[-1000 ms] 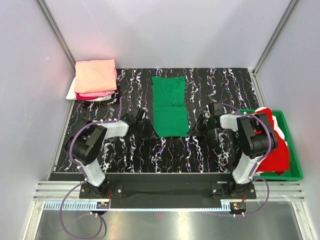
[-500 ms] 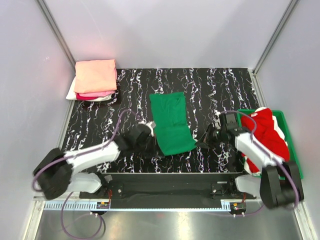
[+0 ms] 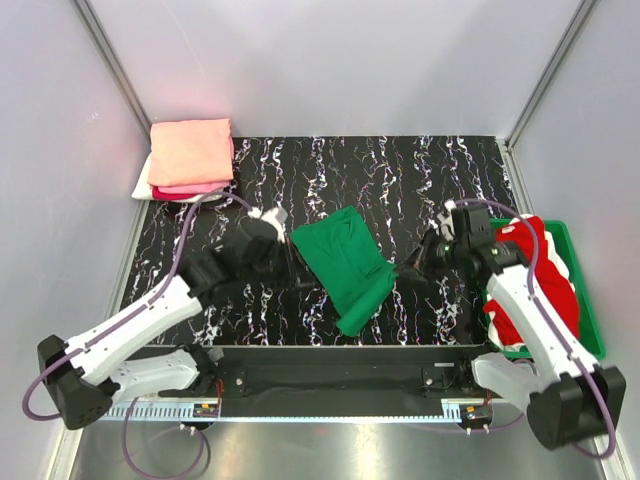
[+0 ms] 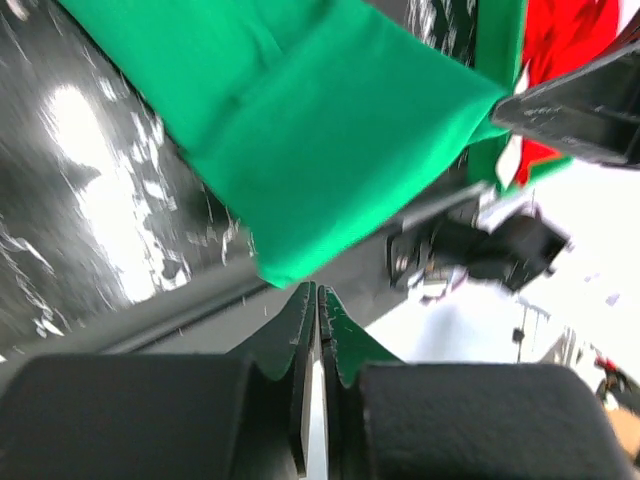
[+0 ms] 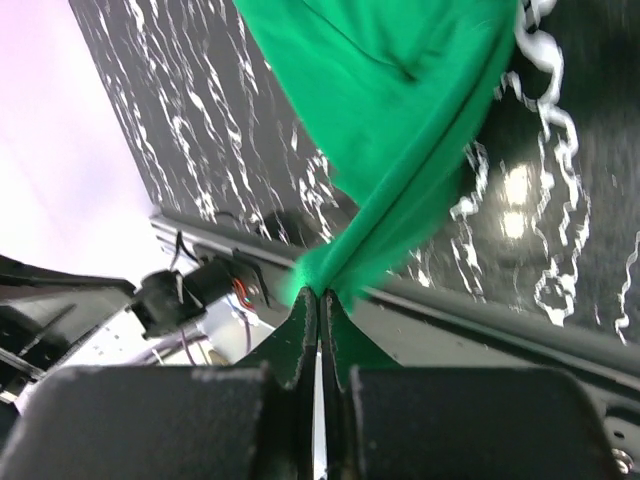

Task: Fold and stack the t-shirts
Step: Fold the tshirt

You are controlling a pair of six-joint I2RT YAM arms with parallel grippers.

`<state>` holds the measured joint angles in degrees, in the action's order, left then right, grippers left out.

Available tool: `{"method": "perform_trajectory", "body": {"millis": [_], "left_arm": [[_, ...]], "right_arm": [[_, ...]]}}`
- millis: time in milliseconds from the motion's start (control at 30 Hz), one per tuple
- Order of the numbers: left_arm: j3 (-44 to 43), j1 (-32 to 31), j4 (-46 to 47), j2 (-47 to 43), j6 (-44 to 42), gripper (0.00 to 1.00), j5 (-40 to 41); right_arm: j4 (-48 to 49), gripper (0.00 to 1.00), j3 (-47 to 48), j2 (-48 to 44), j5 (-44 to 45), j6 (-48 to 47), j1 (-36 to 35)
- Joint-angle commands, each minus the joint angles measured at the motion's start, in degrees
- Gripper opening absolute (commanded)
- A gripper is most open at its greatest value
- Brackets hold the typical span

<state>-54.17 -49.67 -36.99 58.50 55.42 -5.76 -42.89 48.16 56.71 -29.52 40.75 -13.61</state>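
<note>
A bright green t-shirt (image 3: 340, 265) hangs folded from my right gripper above the middle of the black marbled table, one corner drooping toward the near edge. My left gripper (image 3: 288, 245) is shut but empty; in the left wrist view the cloth (image 4: 300, 130) reaches down to the shut jaw tips (image 4: 317, 290). My right gripper (image 3: 397, 272) is shut on the right end, and the cloth (image 5: 400, 80) runs bunched into the shut jaws (image 5: 318, 292). A folded stack sits at the far left: salmon-peach (image 3: 190, 150) on top, hot pink (image 3: 185, 188) and white (image 3: 143, 186) below.
A rigid green bin (image 3: 592, 330) stands at the right edge with a red t-shirt (image 3: 545, 285) heaped in it, also showing in the left wrist view (image 4: 560, 40). Grey walls close the table on three sides. The arm bases sit on a rail at the near edge.
The green t-shirt lay flat in the middle; both grippers have drawn it toward the near edge and lifted it, so it now hangs skewed from the right one alone. Both arms have swung outward.
</note>
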Motion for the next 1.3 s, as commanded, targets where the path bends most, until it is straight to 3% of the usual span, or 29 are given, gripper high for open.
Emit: {"method": "perform_trajectory", "body": {"millis": [0,167,300,433,600,833,1267], "left_arm": [[-3.7,5.8,-4.8,3.7,-6.7,0.08,-2.0],[-5.6,11.6,-2.9,7.9,-10.1,0.06,-7.2],[-1.0,8.5,3.7,8.0,-8.1,0.29,-8.9],[6.7,0.6,15.9,7.7,-3.0,0.50,-9.1],[11.5,-7.7,27.7,11.5,-1.8,0.60,-3.7],[9.0,-13.4,34.3,22.0,-5.1,0.62,0.1],[7.4,-14.2,35.9,33.6,-12.2,0.59,12.6]], "right_arm": [[1.1,0.00,6.3,5.5,2.3,-1.8,0.0],[2.8,0.00,12.6,14.5,1.8,-3.5,0.0],[2.8,0.00,13.1,15.7,2.4,-4.4,0.0],[2.5,0.00,8.6,12.6,3.7,-4.1,-0.1],[3.2,0.00,2.5,7.5,3.0,-2.8,0.0],[2.8,0.00,0.0,5.0,2.9,-2.8,0.0],[1.1,0.00,3.0,6.6,3.3,-4.6,0.6]]}}
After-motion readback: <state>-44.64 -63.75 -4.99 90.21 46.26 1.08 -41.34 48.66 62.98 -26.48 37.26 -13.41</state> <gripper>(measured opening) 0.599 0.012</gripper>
